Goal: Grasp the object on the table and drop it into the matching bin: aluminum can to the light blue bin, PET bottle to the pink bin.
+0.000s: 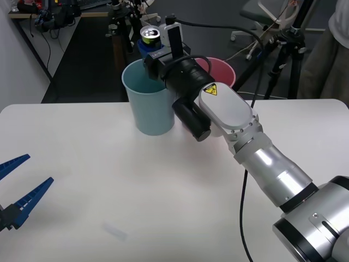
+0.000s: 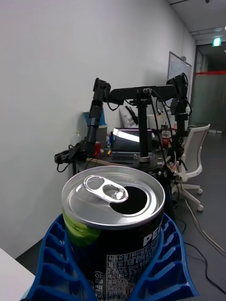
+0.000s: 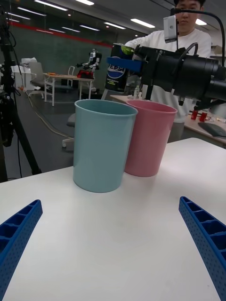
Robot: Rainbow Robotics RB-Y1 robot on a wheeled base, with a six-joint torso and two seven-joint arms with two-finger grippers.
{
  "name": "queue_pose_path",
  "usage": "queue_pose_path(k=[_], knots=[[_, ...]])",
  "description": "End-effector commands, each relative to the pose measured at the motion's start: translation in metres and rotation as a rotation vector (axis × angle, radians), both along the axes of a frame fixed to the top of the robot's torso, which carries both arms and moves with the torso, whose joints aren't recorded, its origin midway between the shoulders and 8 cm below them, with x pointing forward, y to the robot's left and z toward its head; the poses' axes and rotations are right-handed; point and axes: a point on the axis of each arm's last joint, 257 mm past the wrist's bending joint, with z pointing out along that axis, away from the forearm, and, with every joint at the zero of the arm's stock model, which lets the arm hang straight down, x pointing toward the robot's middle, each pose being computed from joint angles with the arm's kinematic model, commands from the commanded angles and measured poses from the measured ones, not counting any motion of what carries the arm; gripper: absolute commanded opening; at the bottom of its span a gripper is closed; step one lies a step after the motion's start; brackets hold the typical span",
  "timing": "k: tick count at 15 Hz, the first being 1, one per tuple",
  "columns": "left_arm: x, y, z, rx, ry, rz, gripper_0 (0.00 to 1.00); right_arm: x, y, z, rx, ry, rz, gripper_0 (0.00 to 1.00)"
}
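Blue ribbed fingers [image 2: 162, 263] of the right gripper [image 1: 154, 48] hug the can [image 2: 113, 221] on both sides, upright, tab up, so it should fall straight. Front view, upper centre: the can [image 1: 150, 36] hangs raised off the table [image 1: 163, 207], above the far rim of the blue bin [image 1: 148, 106], with the pink bin [image 1: 221, 71] just right of it. Seems poised for the release, though it may want to come nearer the bin's middle first. Lower left, the left gripper [image 1: 13, 188] waits well above the table, jaws wide and empty.
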Motion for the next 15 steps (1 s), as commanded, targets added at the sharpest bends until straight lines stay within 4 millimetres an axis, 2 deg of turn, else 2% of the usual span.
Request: queue_pose_path(k=[1,5,6,7,15], knots=[[0.0000,0.0000,0.0000,0.000,0.000,0.000,1.00,-0.0010,0.0018,-0.0013,-0.003,0.001,0.003,0.00],[0.0000,0.0000,0.0000,0.000,0.000,0.000,1.00,-0.0017,0.0030,-0.0020,0.000,0.004,0.007,0.02],[0.0000,0.0000,0.0000,0.000,0.000,0.000,1.00,-0.0014,0.0024,-0.0016,0.005,0.007,0.007,0.77],[0.0000,0.0000,0.0000,0.000,0.000,0.000,1.00,-0.0017,0.0030,-0.0020,0.007,0.009,0.009,1.00],[0.0000,0.0000,0.0000,0.000,0.000,0.000,1.00,-0.0025,0.0046,-0.0025,0.009,0.011,0.011,1.00]])
